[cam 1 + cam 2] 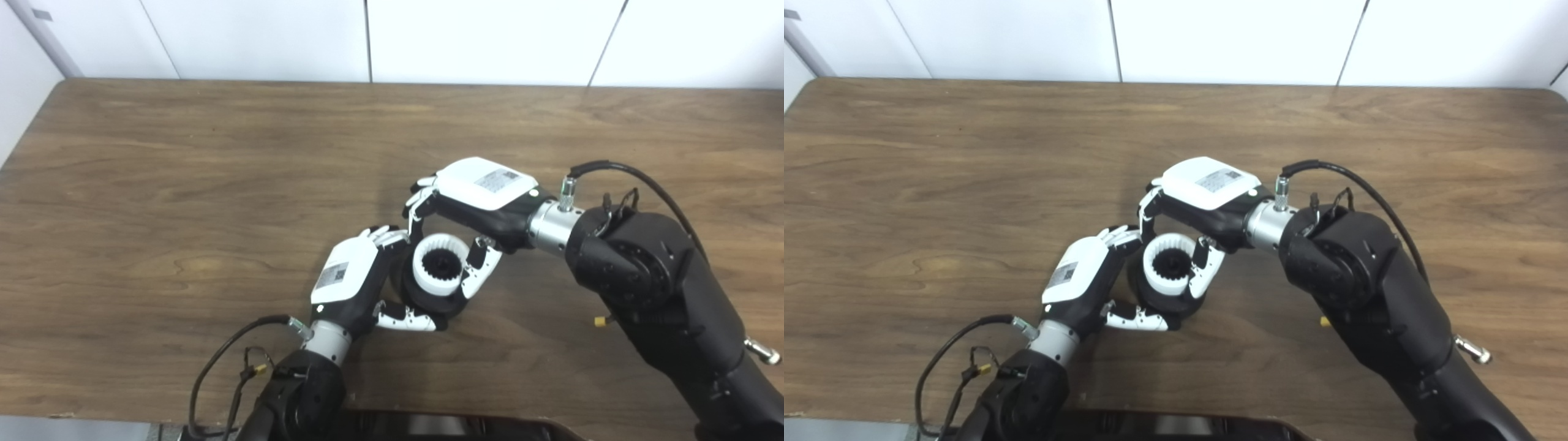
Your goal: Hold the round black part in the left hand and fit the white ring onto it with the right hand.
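1. The left hand (349,278) is wrapped around the round black part (429,300). Its fingers curl around the far side and its thumb hooks under the near side, so it is holding the part.
2. The black part sits near the middle of the wooden table (184,184). I cannot tell if it rests on the wood or is lifted a little.
3. The white ring (440,264) is on top of the black part. It has little teeth all around the inside, and a dark toothed hub shows through its hole.
4. The right hand (471,211) comes over from the right. Its fingers touch the far side of the ring and its thumb touches the near right side, so it is pinching the ring by its rim.
5. The ring looks like hard, light plastic. It should not bend, but its smooth outside could slip.
6. The best place to hold it is the outside rim, on two opposite sides, away from the teeth.
7. The black part looks heavier and stiff, so a full wrap around its side is a good hold.
8. The ring looks partly on. It may need a flat, even push to go all the way down.
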`<act>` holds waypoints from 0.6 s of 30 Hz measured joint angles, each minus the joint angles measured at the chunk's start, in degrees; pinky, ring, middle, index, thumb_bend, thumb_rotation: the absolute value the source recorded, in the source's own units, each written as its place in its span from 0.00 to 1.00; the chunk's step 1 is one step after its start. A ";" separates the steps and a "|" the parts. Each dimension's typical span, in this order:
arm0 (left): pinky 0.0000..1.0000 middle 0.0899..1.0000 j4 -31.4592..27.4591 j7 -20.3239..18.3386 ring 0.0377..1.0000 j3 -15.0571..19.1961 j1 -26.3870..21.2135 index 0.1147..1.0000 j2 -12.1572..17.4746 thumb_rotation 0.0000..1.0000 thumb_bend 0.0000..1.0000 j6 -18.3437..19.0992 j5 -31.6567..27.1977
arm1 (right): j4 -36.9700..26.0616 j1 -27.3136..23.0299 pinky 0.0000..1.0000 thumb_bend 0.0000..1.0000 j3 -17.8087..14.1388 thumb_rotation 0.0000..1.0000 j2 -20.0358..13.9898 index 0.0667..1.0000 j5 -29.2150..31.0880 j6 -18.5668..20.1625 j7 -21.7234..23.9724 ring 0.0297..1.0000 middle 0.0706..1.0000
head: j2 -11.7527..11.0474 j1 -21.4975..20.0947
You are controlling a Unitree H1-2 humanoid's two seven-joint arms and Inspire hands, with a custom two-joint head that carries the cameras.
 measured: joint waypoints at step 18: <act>0.91 0.82 -0.16 -0.33 0.92 -0.07 -0.05 0.42 -0.01 0.08 0.52 -0.02 0.09 | 0.30 0.89 0.91 0.53 0.27 0.14 -0.32 0.45 -0.97 -0.93 -0.19 0.91 0.80 | -0.09 -0.09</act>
